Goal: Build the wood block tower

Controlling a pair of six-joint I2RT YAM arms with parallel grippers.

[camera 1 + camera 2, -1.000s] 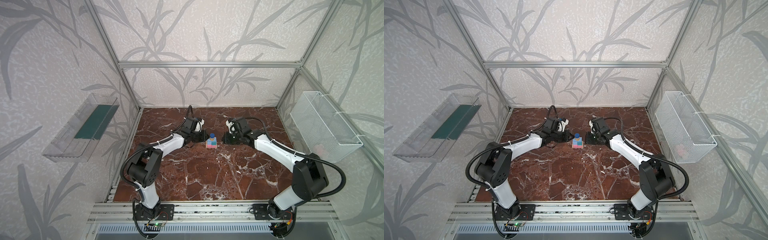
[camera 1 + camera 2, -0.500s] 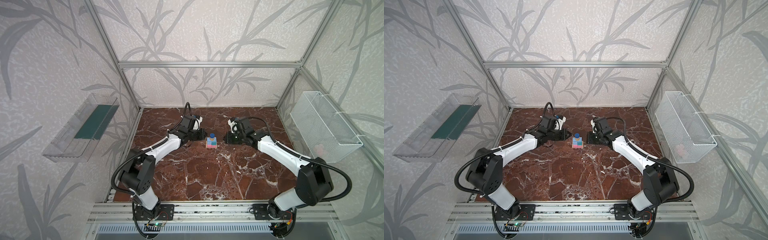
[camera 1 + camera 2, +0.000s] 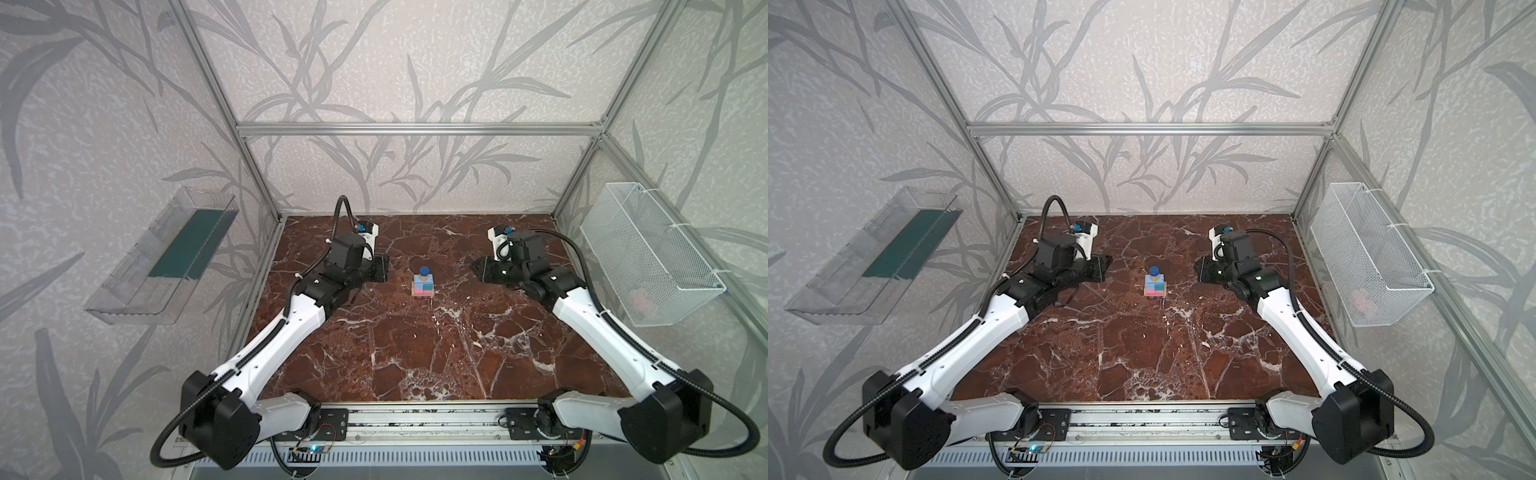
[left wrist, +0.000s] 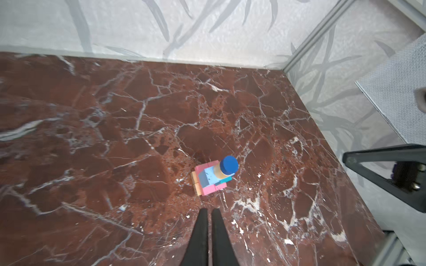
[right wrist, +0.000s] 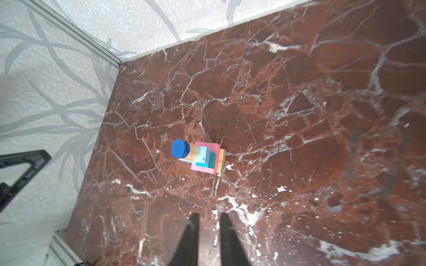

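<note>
**Item:** tower of wood blocks, standing free on the red marble bench.

**Location:** centre of the bench, in its far half, between the two end effectors and well apart from both.

**Composition, bottom to top (wrist views):**
- tan bars, side by side
- pink bars
- light blue blocks with the teal cube beside them
- tan cylinder, upright
- dark blue cylinder as cap

No loose blocks show on the bench, so the stack looks complete.

**Left end effector:** to the left of the tower, pointing at it. Its fingers are barely parted, with a thin slit between them, and hold nothing.

**Right end effector:** to the right of the tower, also pointing at it. Its fingers are spread with a clear gap and are empty.

**Handling (judged):**
- The pieces are light, rigid wood. The painted faces are probably smooth and a little slippery.
- Nothing bonds the layers, so a sideways nudge would likely shift or topple the upper pieces, the cylinders first.
- Any correction is best made from above.
- Pinch a cylinder across its round side, squarely so it does not roll out of the grip.
- Pinch bars and the cube on two opposite flat faces.
- Avoid pushing low on the stack.

**Fixtures:** wire basket on the right wall and clear tray on the left wall, both away from the work.
</note>
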